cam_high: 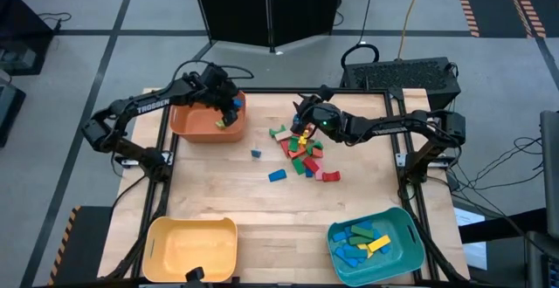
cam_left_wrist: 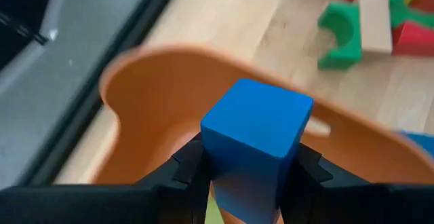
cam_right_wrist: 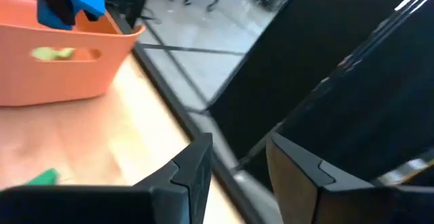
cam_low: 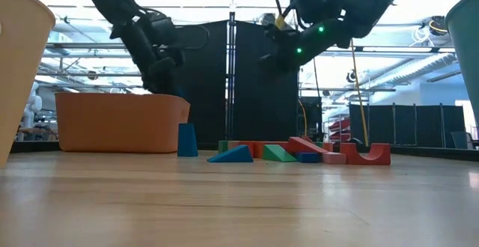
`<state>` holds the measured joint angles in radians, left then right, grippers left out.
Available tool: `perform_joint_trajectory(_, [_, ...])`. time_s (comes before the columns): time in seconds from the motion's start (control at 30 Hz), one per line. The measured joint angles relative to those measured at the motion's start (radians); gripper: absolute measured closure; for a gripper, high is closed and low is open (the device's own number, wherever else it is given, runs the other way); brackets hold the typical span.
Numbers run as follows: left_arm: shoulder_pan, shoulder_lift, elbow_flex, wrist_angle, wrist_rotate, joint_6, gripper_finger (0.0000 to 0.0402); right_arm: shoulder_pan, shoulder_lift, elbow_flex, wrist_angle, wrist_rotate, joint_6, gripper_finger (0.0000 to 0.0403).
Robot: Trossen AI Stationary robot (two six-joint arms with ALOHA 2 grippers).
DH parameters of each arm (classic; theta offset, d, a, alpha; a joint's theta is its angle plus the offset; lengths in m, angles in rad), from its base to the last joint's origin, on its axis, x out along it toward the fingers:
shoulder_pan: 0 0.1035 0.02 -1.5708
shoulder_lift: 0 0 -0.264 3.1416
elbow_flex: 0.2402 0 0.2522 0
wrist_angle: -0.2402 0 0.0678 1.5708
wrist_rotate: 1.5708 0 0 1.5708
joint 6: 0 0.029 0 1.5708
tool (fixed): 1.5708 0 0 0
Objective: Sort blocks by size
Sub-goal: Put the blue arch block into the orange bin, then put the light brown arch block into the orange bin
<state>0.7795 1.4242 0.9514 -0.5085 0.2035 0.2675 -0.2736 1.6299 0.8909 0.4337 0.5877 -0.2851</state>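
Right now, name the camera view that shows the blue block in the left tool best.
The left wrist view: the blue block is large in the frame, clamped between the left tool fingers above the orange bin. The high view shows a blue speck, the right wrist view a small distant shape, and the low view hides it.

Bright, even overhead light; both wrist views blurred, low view backlit.

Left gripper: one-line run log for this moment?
left gripper: shut on blue block | over orange bin | right gripper: open, empty, above block pile
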Motion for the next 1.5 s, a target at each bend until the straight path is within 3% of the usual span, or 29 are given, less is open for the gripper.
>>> perform_joint_trajectory(0.2, [0.0, 0.0, -0.039, -0.029, 0.017, -0.02, 0.0276, -0.05, -0.001, 0.0, -0.112, -0.051, 0.139, 0.0275])
perform_joint_trajectory(0.47, [0.001, 0.0, -0.043, -0.025, 0.022, -0.052, 0.0276, -0.132, -0.003, 0.121, -0.522, -0.153, 0.362, 0.0275])
perform_joint_trajectory(0.83, [0.0, 0.0, -0.043, -0.05, -0.047, -0.053, 0.0275, -0.197, -0.003, 0.217, -0.907, -0.255, 0.441, 0.0275])
perform_joint_trajectory(1.2, [0.0, 0.0, -0.043, -0.076, -0.065, -0.054, 0.0167, -0.258, -0.003, 0.217, -1.074, -0.384, 0.453, 0.0275])
perform_joint_trajectory(1.5, [0.0, 0.0, -0.043, -0.077, -0.09, -0.056, 0.0155, -0.285, 0.026, 0.217, -1.134, -0.408, 0.474, 0.0275])
